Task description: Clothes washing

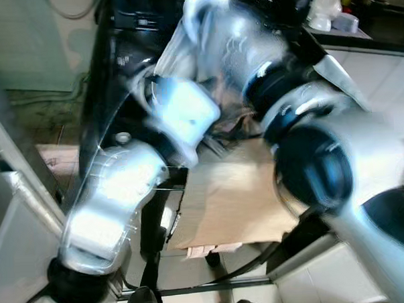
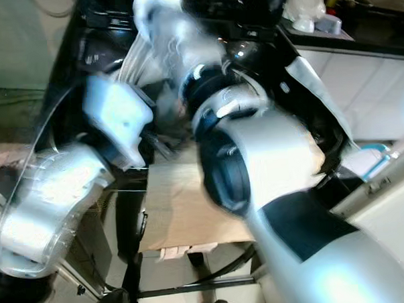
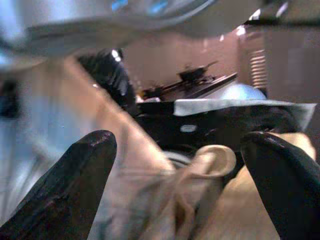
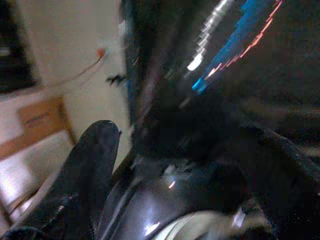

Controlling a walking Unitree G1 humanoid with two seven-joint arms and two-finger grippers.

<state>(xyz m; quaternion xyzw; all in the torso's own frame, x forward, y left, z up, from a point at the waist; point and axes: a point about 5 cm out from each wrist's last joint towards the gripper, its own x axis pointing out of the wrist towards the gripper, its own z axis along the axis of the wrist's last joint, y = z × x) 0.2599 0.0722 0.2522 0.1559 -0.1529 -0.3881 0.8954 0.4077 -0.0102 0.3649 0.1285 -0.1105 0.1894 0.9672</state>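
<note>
Beige cloth (image 3: 200, 200) lies bunched between the two spread black fingers (image 3: 75, 185) of your left gripper (image 3: 180, 185), whose fingers stand well apart and clamp nothing; the fabric's folded edge curls up just ahead of them. Beyond the cloth you see a dark ledge with a pale strip along its top, and farther back a stove with a pan (image 3: 197, 74) on it. Your left arm (image 1: 117, 202) and right arm (image 1: 309, 147) cross in front of the head camera, both blurred, reaching towards a dark machine (image 1: 117, 54). Below them a tan sheet (image 1: 224, 204) ends above the tiled floor. Your right gripper (image 4: 165, 185) sits close against a dark, glossy curved surface; one finger (image 4: 92, 160) is plain, and you cannot tell how its fingers stand. A white counter (image 1: 380, 76) runs along your right.
</note>
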